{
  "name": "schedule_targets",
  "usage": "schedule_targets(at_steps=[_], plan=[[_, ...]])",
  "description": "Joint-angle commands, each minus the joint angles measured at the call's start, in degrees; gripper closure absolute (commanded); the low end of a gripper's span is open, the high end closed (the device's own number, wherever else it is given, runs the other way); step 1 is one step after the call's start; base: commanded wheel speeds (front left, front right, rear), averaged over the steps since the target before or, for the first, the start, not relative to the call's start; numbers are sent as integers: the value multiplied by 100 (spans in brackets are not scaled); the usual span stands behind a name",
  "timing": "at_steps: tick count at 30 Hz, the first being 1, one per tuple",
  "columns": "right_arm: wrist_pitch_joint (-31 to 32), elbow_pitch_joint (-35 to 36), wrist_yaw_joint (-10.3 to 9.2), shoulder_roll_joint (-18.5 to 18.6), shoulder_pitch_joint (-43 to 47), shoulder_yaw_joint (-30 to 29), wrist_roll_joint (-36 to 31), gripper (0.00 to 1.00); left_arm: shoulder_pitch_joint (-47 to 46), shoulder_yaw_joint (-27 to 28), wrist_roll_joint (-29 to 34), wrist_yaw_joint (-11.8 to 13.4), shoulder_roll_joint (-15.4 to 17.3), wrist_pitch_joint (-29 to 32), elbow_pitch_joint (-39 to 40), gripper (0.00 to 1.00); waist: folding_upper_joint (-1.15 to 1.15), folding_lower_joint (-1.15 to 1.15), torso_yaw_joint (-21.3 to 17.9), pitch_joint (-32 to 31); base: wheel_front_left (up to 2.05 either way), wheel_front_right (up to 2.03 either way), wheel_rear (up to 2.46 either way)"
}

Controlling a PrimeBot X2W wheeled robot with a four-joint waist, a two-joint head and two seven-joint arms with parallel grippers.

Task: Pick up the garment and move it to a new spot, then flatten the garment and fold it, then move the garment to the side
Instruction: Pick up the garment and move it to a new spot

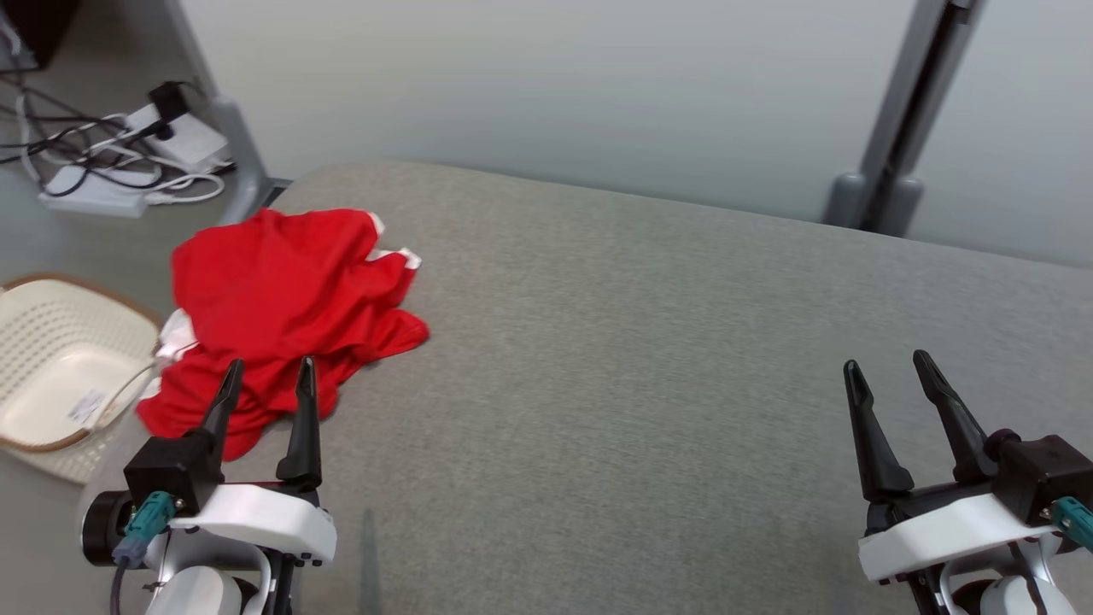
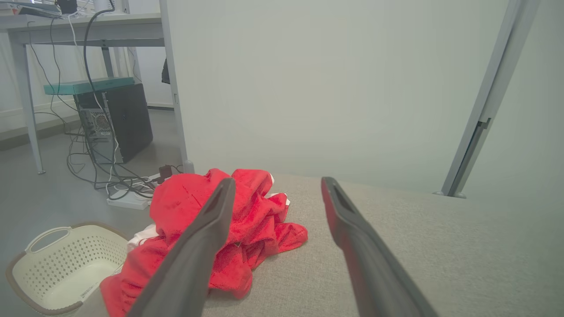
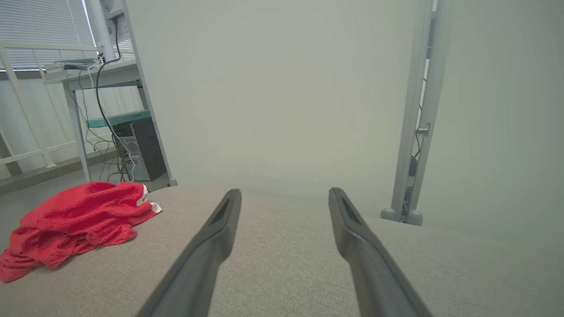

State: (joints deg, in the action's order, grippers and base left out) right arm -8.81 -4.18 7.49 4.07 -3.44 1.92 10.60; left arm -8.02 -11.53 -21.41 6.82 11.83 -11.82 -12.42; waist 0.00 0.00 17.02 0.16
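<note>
The garment (image 1: 286, 307) is a crumpled red piece with white trim, heaped at the left end of the grey padded table (image 1: 666, 376), partly hanging over the left edge. My left gripper (image 1: 269, 376) stands open just in front of the heap, its fingertips over the near edge of the cloth, nothing between them. In the left wrist view the garment (image 2: 246, 224) lies beyond and left of the fingers. My right gripper (image 1: 888, 367) is open over bare table at the lower right, far from the cloth. The right wrist view has the garment (image 3: 75, 224) at its far left.
A cream perforated basket (image 1: 60, 376) sits on the floor left of the table, beside the garment. Power strips and cables (image 1: 119, 162) lie on the floor behind it. A pale partition wall (image 1: 546, 85) runs along the table's far edge, with a grey post (image 1: 897, 128) at the right.
</note>
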Motion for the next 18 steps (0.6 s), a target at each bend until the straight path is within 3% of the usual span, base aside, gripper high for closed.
schedule_targets(at_steps=[1, 8, 18], plan=[[2, 48, 0, 33, -31, -6, 22, 0, 25, 38, -40, 17, 37, -26, -14, 0, 0, 0, 320, 36, 0, 0, 0], [46, 98, 0, 54, -97, 137, 76, 0, 31, 107, -131, 28, 45, -93, -30, 0, 0, 0, 821, 118, 0, 0, 0], [23, 115, 0, 42, -198, 128, 79, 0, 14, 68, -174, 73, 25, -115, -81, 0, 0, 0, 979, 210, 0, 0, 0]])
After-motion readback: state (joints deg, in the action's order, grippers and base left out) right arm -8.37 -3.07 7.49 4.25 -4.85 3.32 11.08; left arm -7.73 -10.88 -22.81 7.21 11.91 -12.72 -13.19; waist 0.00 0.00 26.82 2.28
